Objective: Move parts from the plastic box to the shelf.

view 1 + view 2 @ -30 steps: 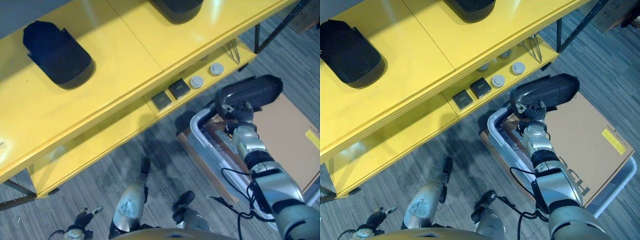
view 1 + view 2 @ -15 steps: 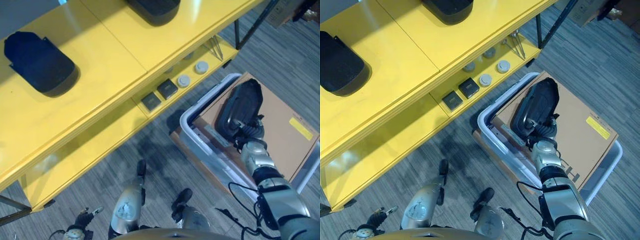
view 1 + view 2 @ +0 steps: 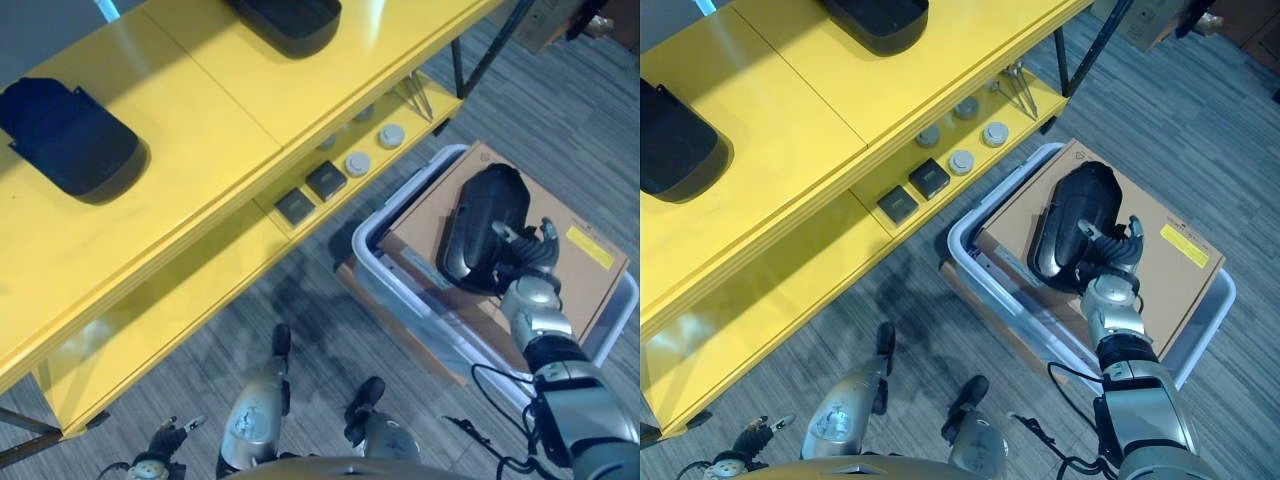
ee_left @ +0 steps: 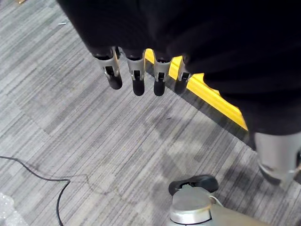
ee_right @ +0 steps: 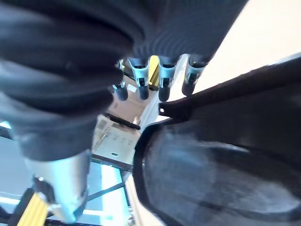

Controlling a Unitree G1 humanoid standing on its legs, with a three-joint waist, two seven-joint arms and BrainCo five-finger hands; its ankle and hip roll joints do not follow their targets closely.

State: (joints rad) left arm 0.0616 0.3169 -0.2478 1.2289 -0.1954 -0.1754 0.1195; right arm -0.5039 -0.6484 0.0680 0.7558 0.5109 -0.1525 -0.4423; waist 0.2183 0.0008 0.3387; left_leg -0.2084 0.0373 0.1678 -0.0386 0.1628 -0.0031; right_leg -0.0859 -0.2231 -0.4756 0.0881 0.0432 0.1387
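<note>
Lying on the flat brown cardboard sheet (image 3: 560, 240) inside the clear plastic box (image 3: 400, 290), the black oval shell-shaped part (image 3: 478, 225) sits just beside the right hand (image 3: 528, 262), whose fingers spread loosely against the part's edge without curling round it, while 2 more black shell parts (image 3: 670, 140) rest on the top board of the yellow metal shelf (image 3: 790, 110) next to the box. In the left wrist view, the left hand (image 4: 136, 75) hangs over grey striped carpet (image 4: 70, 122), fingers straight and relaxed, holding nothing. In the right wrist view, the right hand's fingers (image 5: 162, 77) point out straight above the part's dark rim, released.
</note>
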